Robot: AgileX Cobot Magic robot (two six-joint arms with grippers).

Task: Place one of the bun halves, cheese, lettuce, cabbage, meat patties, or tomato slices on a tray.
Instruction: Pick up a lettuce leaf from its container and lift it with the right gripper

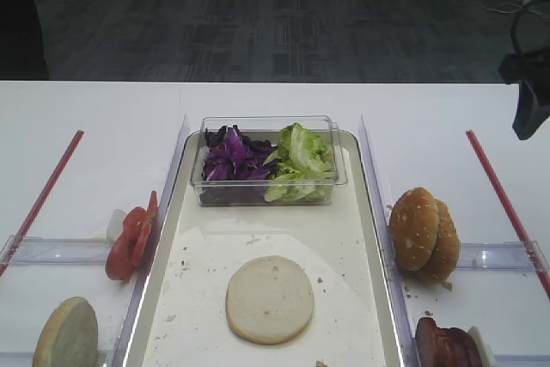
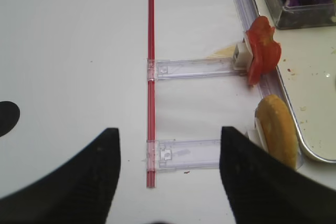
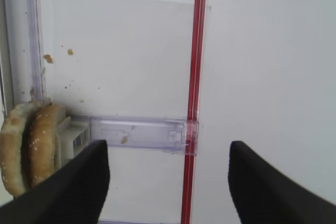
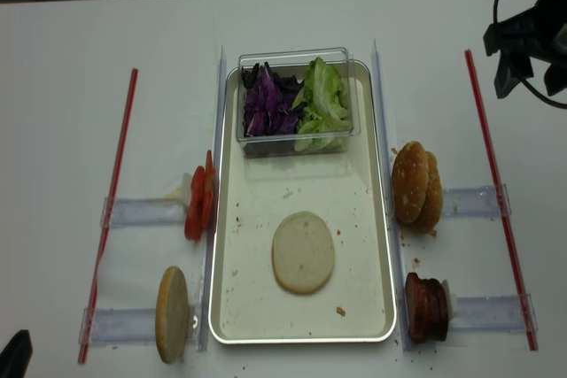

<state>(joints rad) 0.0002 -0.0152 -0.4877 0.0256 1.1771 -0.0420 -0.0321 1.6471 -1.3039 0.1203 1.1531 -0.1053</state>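
Wide apart at the lower frame, my right fingers (image 3: 79, 187) hold nothing above the counter (image 3: 262, 51). Centre frame, a pale bun half (image 1: 270, 299) lies in the tray (image 1: 361, 212); a clear tub (image 1: 268, 161) holds cabbage (image 1: 230, 159) and lettuce (image 1: 301, 161).

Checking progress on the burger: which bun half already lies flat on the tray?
The pale bun half in the tray's middle; the others stand on edge in racks outside it.

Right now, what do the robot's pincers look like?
Both pincers are black. The right pincer has two broad, smooth, wedge-shaped fingers. The left pincer looks the same, with dark, rounded fingers. From above, the right arm is a black block with thin black cables looping from it.
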